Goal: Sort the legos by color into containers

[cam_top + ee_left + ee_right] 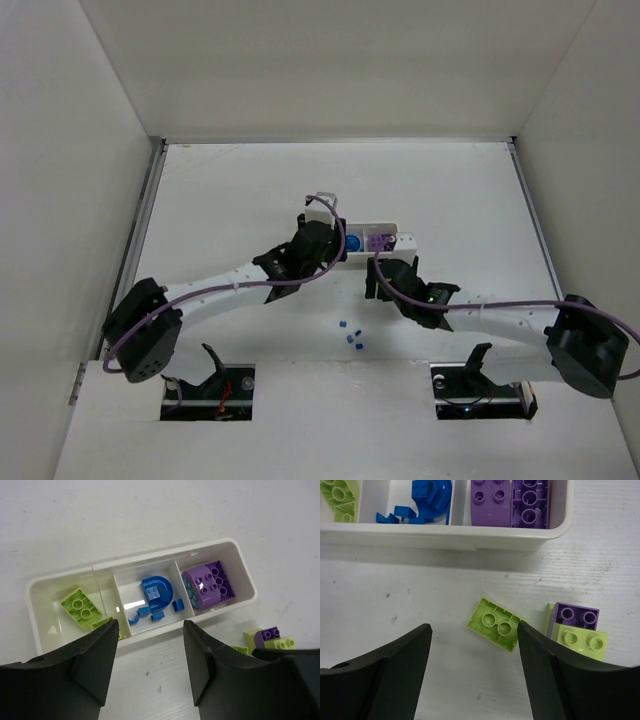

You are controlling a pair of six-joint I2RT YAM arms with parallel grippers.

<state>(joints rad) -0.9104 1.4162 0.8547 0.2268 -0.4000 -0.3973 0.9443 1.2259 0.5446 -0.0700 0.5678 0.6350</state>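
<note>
Nearest the bases, four tiny blue bits (350,336) lie loose on the surface (250,190). The right tool (473,627) is spread wide and empty, framing a flat lime brick (496,624). Just rt of it, a purple brick (577,616) touches a second lime one (580,640) (stacked or abutting, can't tell). The left tool (150,627) is likewise spread and empty, at the tray (150,638) front wall. Compartments L to R: lime piece (81,607), blue pcs incl. the round one (156,591), purple block (207,585).
</note>
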